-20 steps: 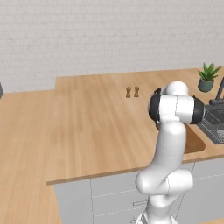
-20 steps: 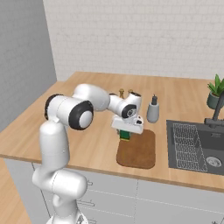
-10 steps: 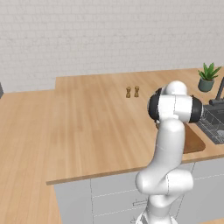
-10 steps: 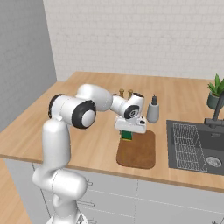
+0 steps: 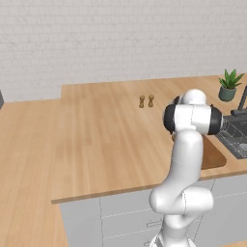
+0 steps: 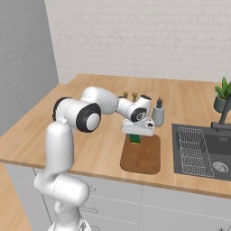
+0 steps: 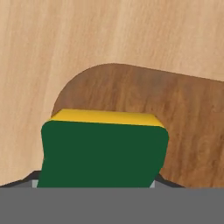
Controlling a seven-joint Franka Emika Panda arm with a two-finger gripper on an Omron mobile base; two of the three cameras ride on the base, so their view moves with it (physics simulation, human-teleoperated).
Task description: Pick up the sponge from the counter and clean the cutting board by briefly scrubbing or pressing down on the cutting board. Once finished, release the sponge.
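Observation:
The sponge [image 7: 105,153], dark green with a yellow layer, sits between my fingers in the hand view. My gripper [image 6: 135,135] is shut on the sponge [image 6: 135,138] and holds it low over the far left end of the reddish-brown cutting board [image 6: 146,158]. I cannot tell whether the sponge touches the board. The rounded corner of the cutting board [image 7: 175,109] lies just beyond the sponge, on the light counter [image 7: 43,43]. In the left base view my own arm hides the hand, and a strip of the cutting board [image 5: 212,157] shows beside it.
A grey soap dispenser [image 6: 158,113] stands just behind the board. Two small shakers [image 6: 130,95] stand farther back. To the right lie the sink [image 6: 203,149] with its faucet [image 6: 224,115] and a potted plant [image 6: 222,94]. The counter edge runs close to the board's near end.
The hand has shifted slightly to the right over the board's far end, with the sponge still in its grip.

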